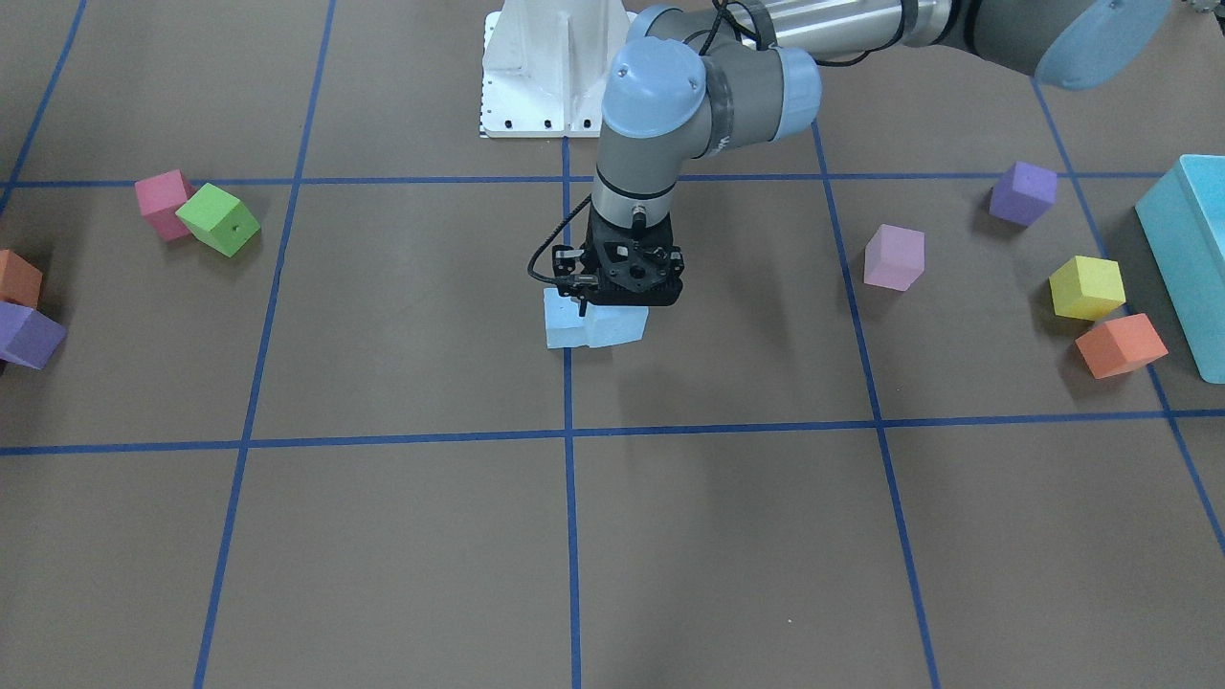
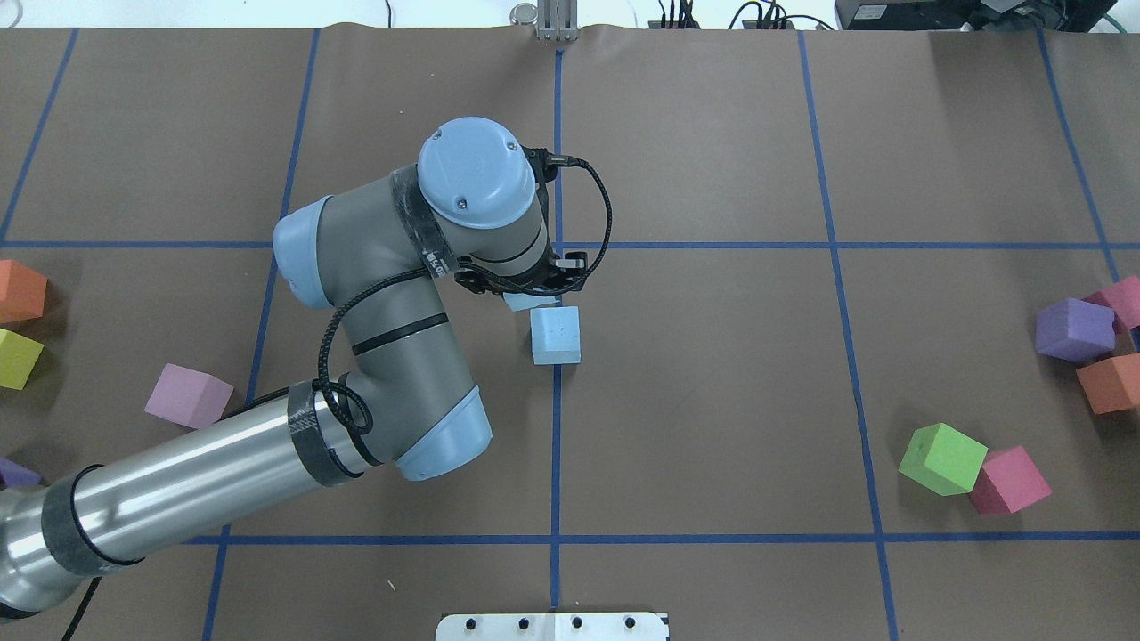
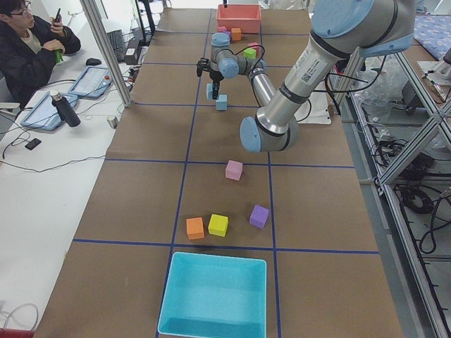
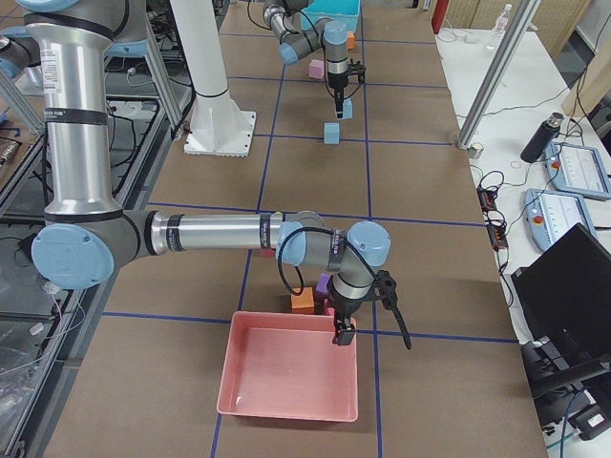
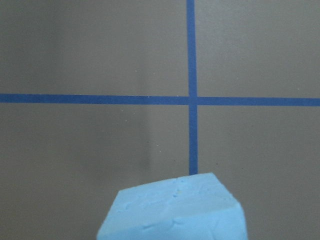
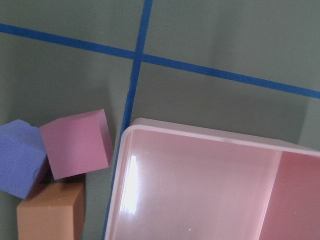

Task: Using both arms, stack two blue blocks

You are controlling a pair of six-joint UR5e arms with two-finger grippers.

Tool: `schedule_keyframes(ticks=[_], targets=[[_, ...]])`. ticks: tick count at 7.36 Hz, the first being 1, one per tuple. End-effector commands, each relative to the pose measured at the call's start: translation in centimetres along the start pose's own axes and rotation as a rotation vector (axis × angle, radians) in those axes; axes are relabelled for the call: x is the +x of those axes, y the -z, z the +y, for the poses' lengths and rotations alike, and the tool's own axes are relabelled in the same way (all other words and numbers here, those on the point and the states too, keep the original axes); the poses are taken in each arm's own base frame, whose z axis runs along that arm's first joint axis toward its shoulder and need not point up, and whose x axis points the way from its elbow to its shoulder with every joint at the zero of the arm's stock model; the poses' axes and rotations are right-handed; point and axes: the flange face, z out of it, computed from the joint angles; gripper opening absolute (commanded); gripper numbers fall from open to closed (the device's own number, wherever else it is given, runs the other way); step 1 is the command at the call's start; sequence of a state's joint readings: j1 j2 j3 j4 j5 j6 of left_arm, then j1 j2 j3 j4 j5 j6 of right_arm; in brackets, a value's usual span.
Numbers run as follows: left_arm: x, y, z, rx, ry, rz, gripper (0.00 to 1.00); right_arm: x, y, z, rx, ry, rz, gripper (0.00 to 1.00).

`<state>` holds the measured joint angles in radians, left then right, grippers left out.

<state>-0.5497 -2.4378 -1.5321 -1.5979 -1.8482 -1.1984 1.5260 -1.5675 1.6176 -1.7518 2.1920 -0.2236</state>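
Observation:
One sky-blue block (image 2: 555, 336) (image 1: 563, 322) rests on the brown table on a blue tape line near the centre. My left gripper (image 1: 618, 304) (image 2: 527, 289) points straight down right beside it and is shut on the second blue block (image 1: 618, 327) (image 5: 172, 210). That block hangs a little above the table, next to the resting one. My right gripper (image 4: 342, 334) hovers over the rim of a pink tray (image 4: 291, 377) at the table's right end. I cannot tell whether it is open or shut, and its fingers do not show in the right wrist view.
A turquoise box (image 1: 1191, 258) stands at the left end, with lilac (image 2: 187, 396), yellow and orange cubes near it. Green (image 2: 942, 458), pink (image 2: 1009, 481), purple (image 2: 1073, 329) and orange cubes lie at the right end by the pink tray (image 6: 210, 190).

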Motion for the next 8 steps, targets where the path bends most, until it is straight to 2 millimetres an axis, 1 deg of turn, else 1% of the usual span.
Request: schedule_keyframes(ticks=[1, 2, 3, 5, 6, 8], targets=[[1.1, -0.7, 0.7, -0.009, -0.012, -0.009, 0.0, 0.1, -0.3, 0.4, -0.005, -0.007, -0.003, 1.0], [1.4, -1.2, 1.7, -0.022, -0.021, -0.008, 0.06, 0.2, -0.5, 0.5, -0.009, -0.01, -0.004, 1.0], [1.6, -1.5, 2.1, -0.028, -0.026, -0.009, 0.09, 0.2, -0.4, 0.5, -0.008, -0.009, -0.003, 1.0], [1.7, -1.4, 2.3, -0.029, -0.027, -0.007, 0.14, 0.3, -0.6, 0.6, -0.01, -0.011, -0.005, 1.0], [1.5, -1.6, 2.3, -0.03, -0.027, -0.01, 0.22, 0.3, -0.6, 0.6, -0.01, -0.011, -0.005, 1.0], [1.5, -1.6, 2.4, -0.031, -0.028, -0.01, 0.27, 0.2, -0.6, 0.6, -0.009, -0.011, -0.008, 1.0]])
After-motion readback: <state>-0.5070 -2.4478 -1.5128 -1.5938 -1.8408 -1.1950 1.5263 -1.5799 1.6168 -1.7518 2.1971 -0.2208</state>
